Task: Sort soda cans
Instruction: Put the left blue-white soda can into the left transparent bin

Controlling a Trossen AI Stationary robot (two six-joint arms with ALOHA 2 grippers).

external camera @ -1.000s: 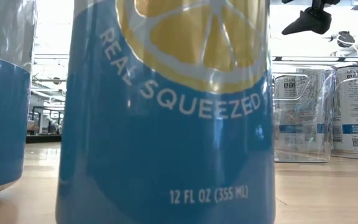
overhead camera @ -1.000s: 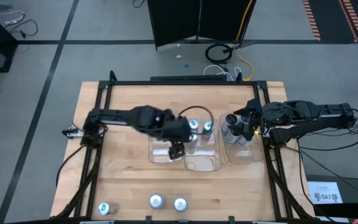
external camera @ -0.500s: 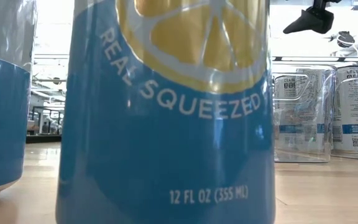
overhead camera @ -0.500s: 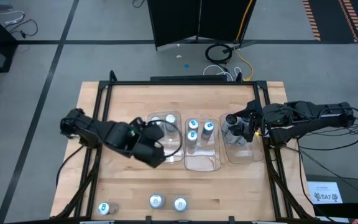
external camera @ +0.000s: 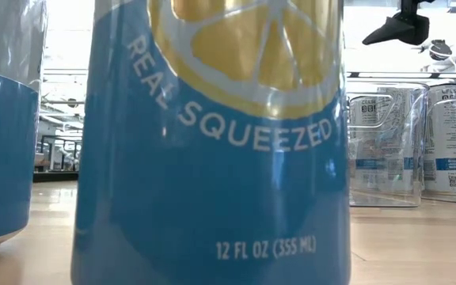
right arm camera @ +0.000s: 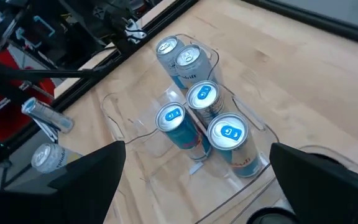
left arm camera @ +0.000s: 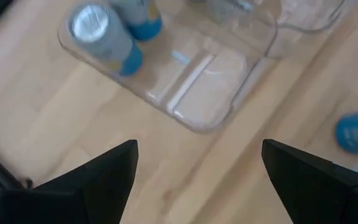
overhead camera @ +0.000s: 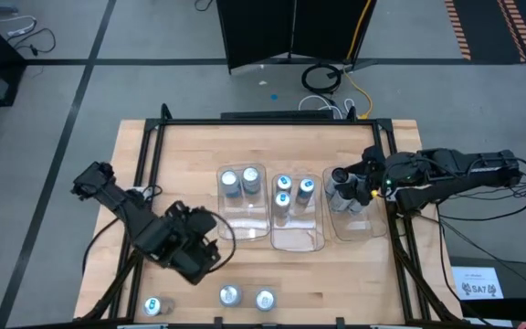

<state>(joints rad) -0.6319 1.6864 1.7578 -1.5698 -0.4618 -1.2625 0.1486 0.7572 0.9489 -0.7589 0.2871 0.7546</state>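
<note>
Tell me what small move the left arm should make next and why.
Probably carry the left gripper on toward the near edge and lower it over one of the loose cans. Its fingers are open and empty, three cans stand unsorted outside the trays, and the right gripper waits by the right tray.

cans (overhead camera: pixel 242 181) in trays (overhead camera: pixel 296 239); three cans (overhead camera: pixel 230 295) at table (overhead camera: pixel 181 169) front

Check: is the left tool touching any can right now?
Apart. The high view shows the left tool over bare wood, clear of the three loose cans; its wrist view shows open fingers with nothing between.
</note>
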